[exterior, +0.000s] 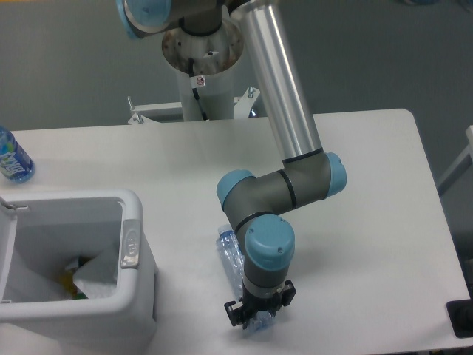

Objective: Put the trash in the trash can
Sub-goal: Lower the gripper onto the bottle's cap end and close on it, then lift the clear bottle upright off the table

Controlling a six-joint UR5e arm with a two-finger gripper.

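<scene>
The long clear crinkled plastic bottle [229, 255] lies on the table, its bluish cap end toward the arm's elbow. My gripper [260, 315] points straight down over the bottle's near end, its black fingers on either side of it. The fingertips are in view, but I cannot tell whether they are closed on the bottle. The trash can [137, 296], a white bin with a grey oval button [131, 242] on its rim, stands at the lower left. A crumpled white wrapper [96, 279] lies inside it on the white liner.
A small bottle with a blue-green label [11, 159] stands at the far left table edge. The arm's base column [203, 74] rises behind the table's back edge. A dark object [462, 318] sits at the right front corner.
</scene>
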